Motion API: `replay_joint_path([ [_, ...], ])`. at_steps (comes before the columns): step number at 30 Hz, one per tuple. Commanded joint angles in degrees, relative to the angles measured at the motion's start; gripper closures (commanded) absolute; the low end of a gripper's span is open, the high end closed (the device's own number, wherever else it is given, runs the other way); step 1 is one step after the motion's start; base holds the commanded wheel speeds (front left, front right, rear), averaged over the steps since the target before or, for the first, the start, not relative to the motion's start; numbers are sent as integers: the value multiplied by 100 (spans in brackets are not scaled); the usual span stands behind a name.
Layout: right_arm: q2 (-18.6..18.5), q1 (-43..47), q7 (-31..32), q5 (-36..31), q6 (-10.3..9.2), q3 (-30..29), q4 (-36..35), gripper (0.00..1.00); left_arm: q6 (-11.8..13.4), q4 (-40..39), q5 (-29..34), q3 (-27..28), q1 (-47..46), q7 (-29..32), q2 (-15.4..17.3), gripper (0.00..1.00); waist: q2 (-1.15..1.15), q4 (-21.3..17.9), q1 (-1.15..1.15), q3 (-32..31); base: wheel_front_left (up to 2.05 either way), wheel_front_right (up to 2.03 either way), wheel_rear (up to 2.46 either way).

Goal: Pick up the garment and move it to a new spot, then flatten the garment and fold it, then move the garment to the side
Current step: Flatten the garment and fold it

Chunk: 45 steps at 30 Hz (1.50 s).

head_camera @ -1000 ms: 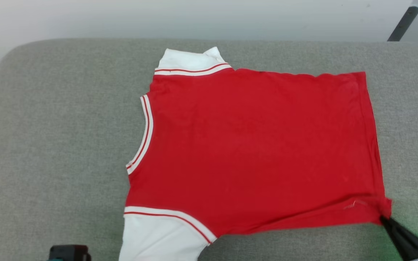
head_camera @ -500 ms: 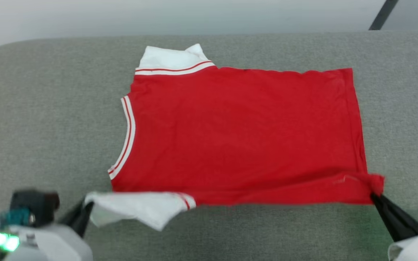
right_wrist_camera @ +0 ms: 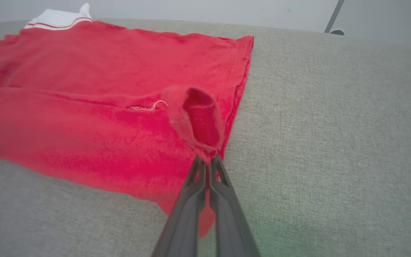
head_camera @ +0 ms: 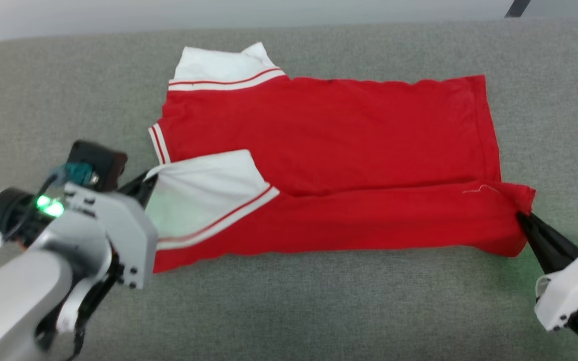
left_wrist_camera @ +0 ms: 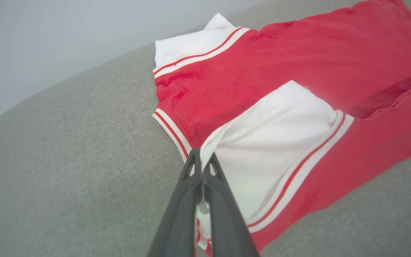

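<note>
The garment, a red jersey with white sleeves and striped trim, lies back up across the grey cushion, collar to the left. Its near long edge is lifted and folded over toward the far side. My left gripper is shut on the corner of the near white sleeve, seen pinched between the fingers in the left wrist view. At the right, my right gripper is shut on the near hem corner, which bunches up at its fingertips. The number is hidden.
The grey fabric cushion spreads under everything, with bare room in front of the garment and to its left. A pale wall lies beyond its far edge, and a dark slanted pole stands at the far right.
The camera has shifted. Both grippers have carried the garment's near edge up and away from me, so the white sleeve and a red band now lie folded over the body.
</note>
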Motion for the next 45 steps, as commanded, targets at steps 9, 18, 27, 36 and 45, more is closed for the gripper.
replay_joint_path([
  [9,205,-484,94,-143,-6,67,540,100,-767,1521,-61,-249,-485,65,-739,100,0,-2,0,254,0,0,0],
  [18,204,-607,319,-37,-6,109,730,58,-1104,2037,-314,-295,-543,85,-1044,80,0,55,0,182,0,0,0],
  [27,199,-582,913,66,-6,61,575,0,-1159,1990,-630,-212,-456,246,-1036,18,0,141,0,-165,0,0,0],
  [36,250,-385,900,8,-6,-79,-42,0,-954,1556,-636,-105,-221,0,-855,0,0,147,0,-564,0,0,0],
  [45,482,32,743,-232,-6,-386,-986,0,-508,934,-987,64,236,90,-549,0,0,-29,0,-814,0,0,0],
])
